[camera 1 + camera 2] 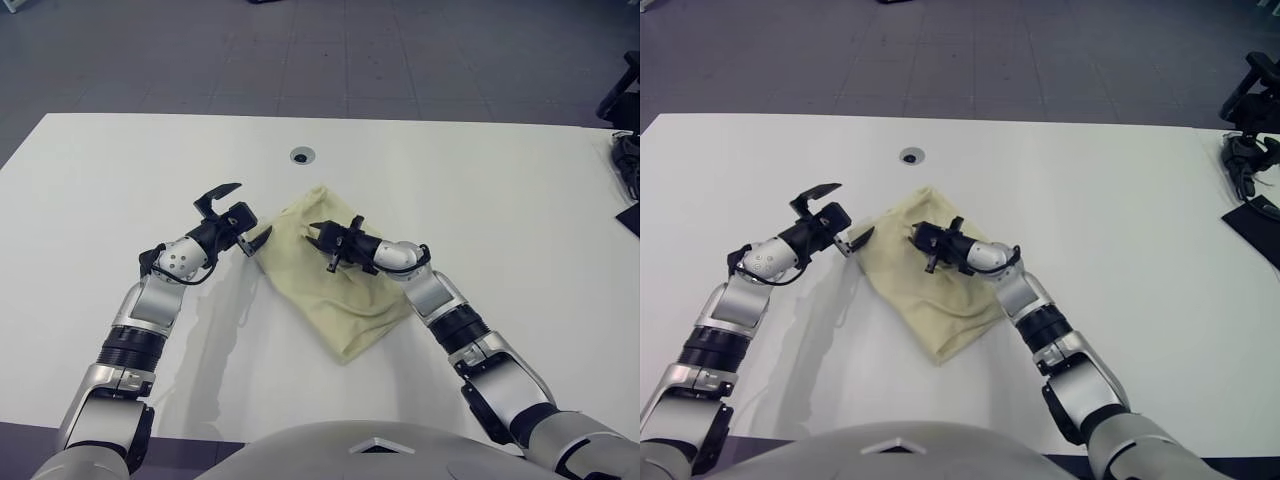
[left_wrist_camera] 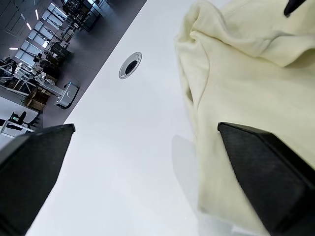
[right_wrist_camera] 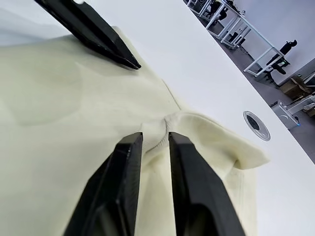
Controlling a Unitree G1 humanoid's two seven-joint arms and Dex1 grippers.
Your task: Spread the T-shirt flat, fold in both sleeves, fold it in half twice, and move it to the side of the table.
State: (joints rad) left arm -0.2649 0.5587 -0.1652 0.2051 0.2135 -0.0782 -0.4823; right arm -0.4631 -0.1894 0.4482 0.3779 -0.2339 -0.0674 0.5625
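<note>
Tabletop (image 1: 500, 200), right arm (image 1: 440, 300) bent over T-shirt (image 1: 350, 315)

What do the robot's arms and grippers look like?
The left arm and right arm have silver-grey shells with black ribbed bands, and a black cable loops at each wrist. The left gripper and right gripper are black, each with two pointed fingers.

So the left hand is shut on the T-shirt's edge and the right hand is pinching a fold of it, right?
Not quite. The left hand is open, with one finger by the edge of the T-shirt and the other spread well away; the left wrist view shows the wide gap. The right hand is still closing, not yet pinching a fold of it.
</note>
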